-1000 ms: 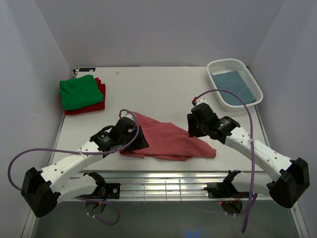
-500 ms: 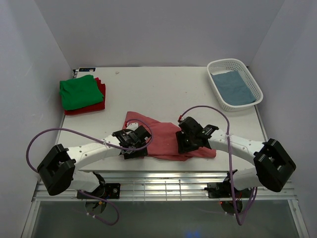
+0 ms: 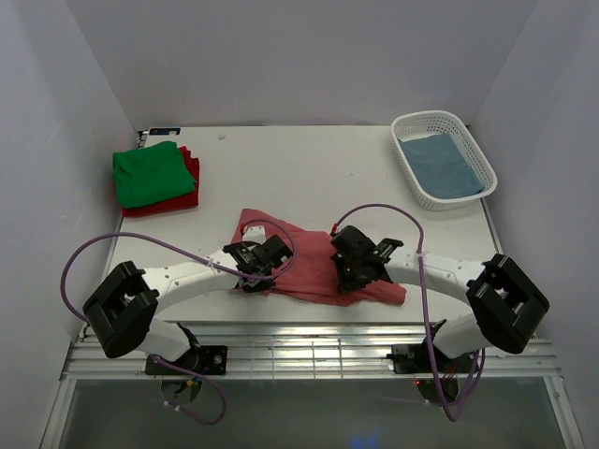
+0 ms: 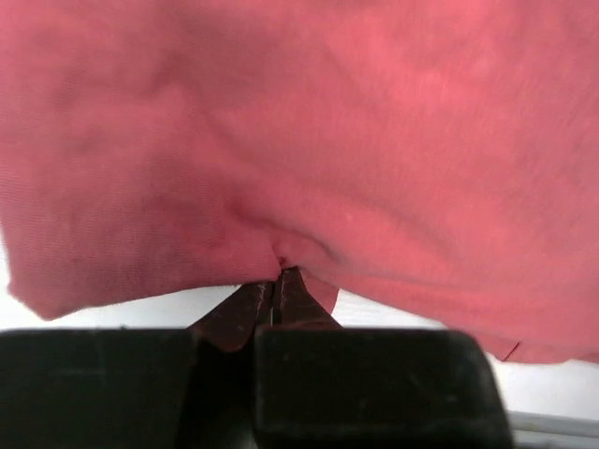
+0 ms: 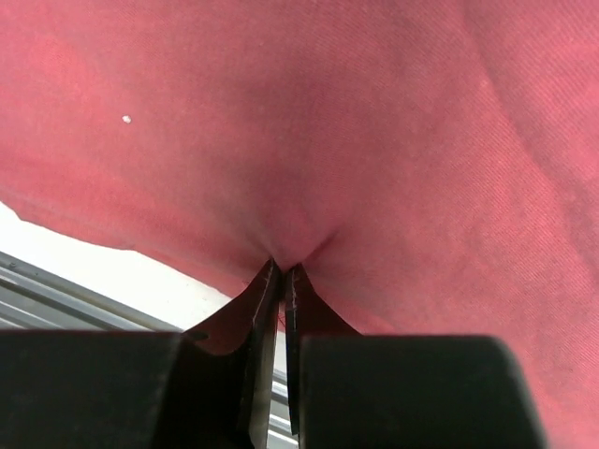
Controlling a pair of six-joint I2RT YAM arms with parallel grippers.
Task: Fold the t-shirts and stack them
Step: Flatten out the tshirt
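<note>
A pinkish-red t-shirt (image 3: 309, 257) lies crumpled near the table's front edge. My left gripper (image 3: 265, 273) is shut on its near left hem; in the left wrist view the jaws (image 4: 278, 274) pinch a small tuck of the pink cloth (image 4: 309, 140). My right gripper (image 3: 348, 274) is shut on the near hem further right, and its wrist view shows the tips (image 5: 284, 269) pinching a fold of the same shirt (image 5: 328, 122). A folded green t-shirt (image 3: 148, 173) lies on a dark red t-shirt (image 3: 189, 183) at the back left. A grey-blue t-shirt (image 3: 443, 165) lies in the basket.
The white lattice basket (image 3: 418, 125) stands at the back right corner. The table's front edge with metal rails (image 3: 309, 351) runs just below the pink shirt. White walls close in the left, right and back sides.
Both arms have come down to the shirt's near hem. Both grippers, open before, have shut on the cloth.
</note>
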